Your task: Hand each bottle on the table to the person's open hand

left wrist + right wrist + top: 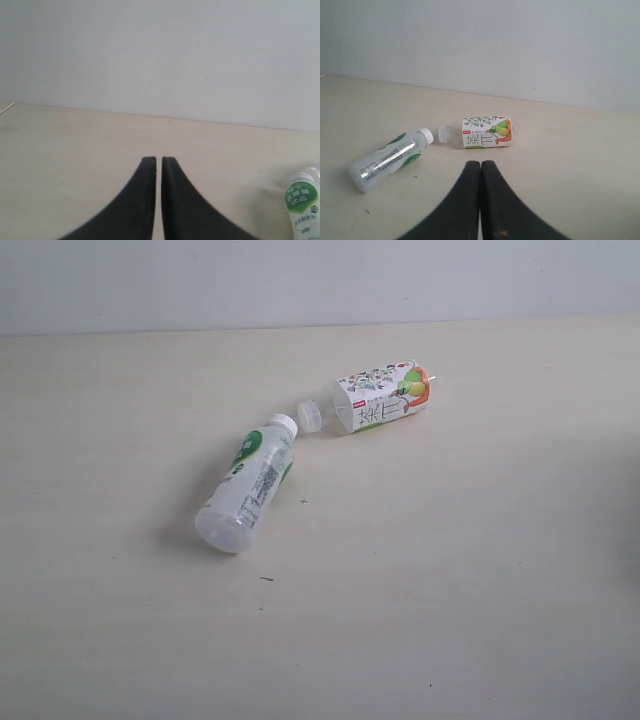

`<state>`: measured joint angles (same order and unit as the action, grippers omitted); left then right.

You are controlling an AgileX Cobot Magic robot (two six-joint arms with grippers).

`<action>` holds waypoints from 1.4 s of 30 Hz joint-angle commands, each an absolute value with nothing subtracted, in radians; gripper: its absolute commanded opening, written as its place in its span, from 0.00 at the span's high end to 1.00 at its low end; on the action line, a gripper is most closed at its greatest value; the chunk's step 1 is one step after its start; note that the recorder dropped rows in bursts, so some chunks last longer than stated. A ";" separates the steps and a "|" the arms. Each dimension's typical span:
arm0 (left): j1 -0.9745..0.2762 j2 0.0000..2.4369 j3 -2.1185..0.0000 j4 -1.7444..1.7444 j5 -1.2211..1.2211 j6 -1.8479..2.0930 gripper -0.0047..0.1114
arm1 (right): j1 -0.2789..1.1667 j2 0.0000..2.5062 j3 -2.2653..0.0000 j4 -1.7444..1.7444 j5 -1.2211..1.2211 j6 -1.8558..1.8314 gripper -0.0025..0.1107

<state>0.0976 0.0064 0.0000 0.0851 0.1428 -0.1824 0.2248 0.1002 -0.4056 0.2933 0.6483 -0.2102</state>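
Observation:
Two bottles lie on their sides on the pale table (450, 600). The white bottle with the green label (248, 484) has its cap toward the squarish clear bottle with the floral label (380, 398), whose cap points back at it. Both also show in the right wrist view, the white bottle (387, 160) and the squarish bottle (482, 132), ahead of my right gripper (480, 163), which is shut and empty. My left gripper (158, 159) is shut with a thin slit between the fingers and holds nothing; the white bottle (304, 202) lies off to one side of it. No hand shows. Neither gripper appears in the exterior view.
A plain pale wall (320, 280) rises behind the table's far edge. A few small dark specks (303, 501) mark the tabletop near the white bottle.

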 commanded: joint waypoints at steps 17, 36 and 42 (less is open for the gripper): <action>0.098 0.000 0.000 0.082 0.142 -0.188 0.90 | 0.221 0.095 -0.401 0.287 0.636 -0.214 0.98; 0.098 0.000 0.000 0.082 0.142 -0.188 0.90 | 0.221 0.095 -0.401 0.287 0.636 -0.212 0.98; 0.098 0.000 0.000 0.058 0.091 -0.266 0.90 | 0.221 0.095 -0.401 0.287 0.625 -0.213 0.98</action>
